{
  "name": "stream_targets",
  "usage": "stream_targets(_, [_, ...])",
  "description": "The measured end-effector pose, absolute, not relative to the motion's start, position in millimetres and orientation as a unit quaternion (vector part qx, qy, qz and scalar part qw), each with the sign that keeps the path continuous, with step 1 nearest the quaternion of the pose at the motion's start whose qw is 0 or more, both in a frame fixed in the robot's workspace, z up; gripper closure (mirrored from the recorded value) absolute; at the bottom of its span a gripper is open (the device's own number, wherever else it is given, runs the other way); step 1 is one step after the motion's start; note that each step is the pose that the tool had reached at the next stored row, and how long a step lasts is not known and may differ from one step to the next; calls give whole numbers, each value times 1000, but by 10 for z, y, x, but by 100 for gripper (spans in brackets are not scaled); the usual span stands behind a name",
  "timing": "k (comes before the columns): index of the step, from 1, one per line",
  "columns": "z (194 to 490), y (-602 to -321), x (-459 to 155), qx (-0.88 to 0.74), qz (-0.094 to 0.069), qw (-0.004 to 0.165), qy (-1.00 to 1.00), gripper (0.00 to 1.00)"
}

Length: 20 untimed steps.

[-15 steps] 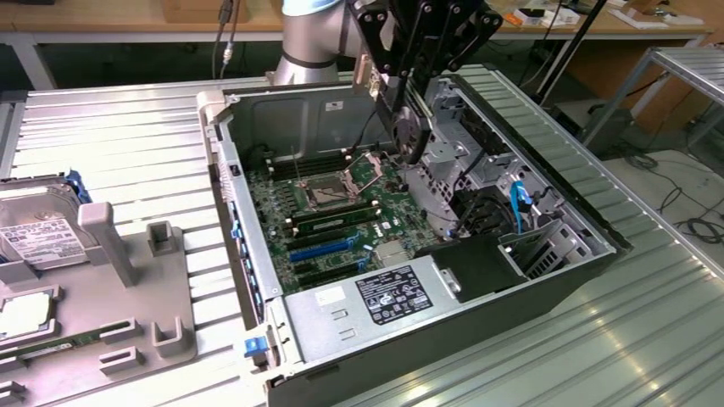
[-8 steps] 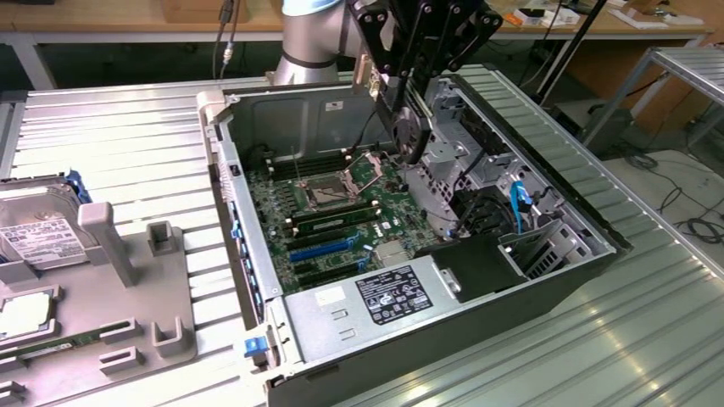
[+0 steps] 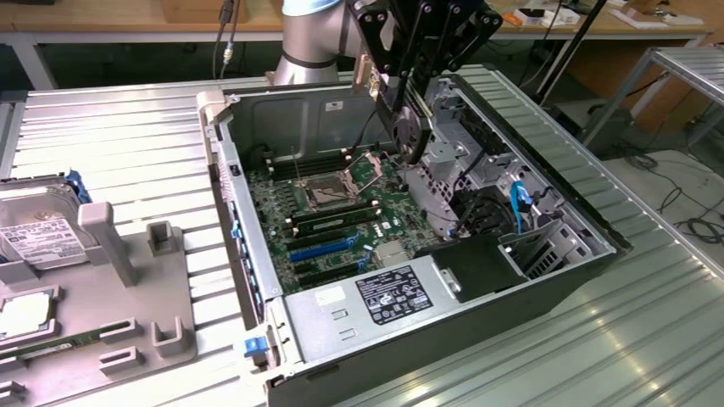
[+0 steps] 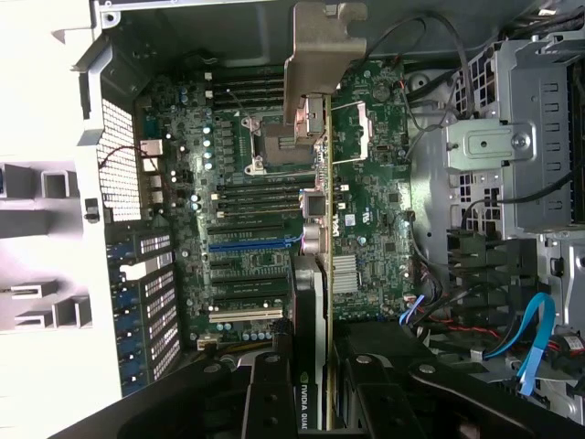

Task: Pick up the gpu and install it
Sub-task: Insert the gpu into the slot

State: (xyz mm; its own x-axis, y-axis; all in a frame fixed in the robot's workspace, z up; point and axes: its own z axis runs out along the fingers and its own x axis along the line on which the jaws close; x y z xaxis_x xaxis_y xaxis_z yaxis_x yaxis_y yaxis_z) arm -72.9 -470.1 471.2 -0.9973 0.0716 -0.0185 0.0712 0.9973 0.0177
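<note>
The gpu (image 3: 404, 129) hangs edge-down over the open computer case (image 3: 565, 195), above the motherboard (image 3: 339, 208). My gripper (image 3: 409, 89) holds it from above. In the wrist view the gpu (image 4: 315, 274) is seen edge-on: a thin green board with a black cooler face and its silver bracket (image 4: 322, 55) at the far end. It is turned crosswise to the blue expansion slot (image 4: 249, 245). The black fingers (image 4: 270, 393) clamp both faces of the card. The card floats clear of the motherboard (image 4: 238, 155), with the bare CPU socket (image 4: 274, 146) off to its side.
A silver power supply (image 3: 385, 292) fills the case's near end. The drive cage (image 4: 512, 155) and a blue cable (image 4: 535, 338) crowd one side of the case. In the exterior view's left, a grey parts holder (image 3: 125, 280) carries a hard drive (image 3: 40, 233).
</note>
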Motion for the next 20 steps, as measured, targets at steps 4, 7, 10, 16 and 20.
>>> stream_targets(4, [4712, -4701, -729, 36, 9, 10, 999, 73])
stream_targets(7, [4712, -4701, -729, 35, 9, 10, 999, 73])
stream_targets(10, [4712, -4701, -729, 35, 9, 10, 999, 73])
stream_targets(16, [4712, -4701, -729, 29, 9, 9, 999, 73])
stream_targets(20, [4712, -4701, -729, 15, 9, 9, 1000, 73])
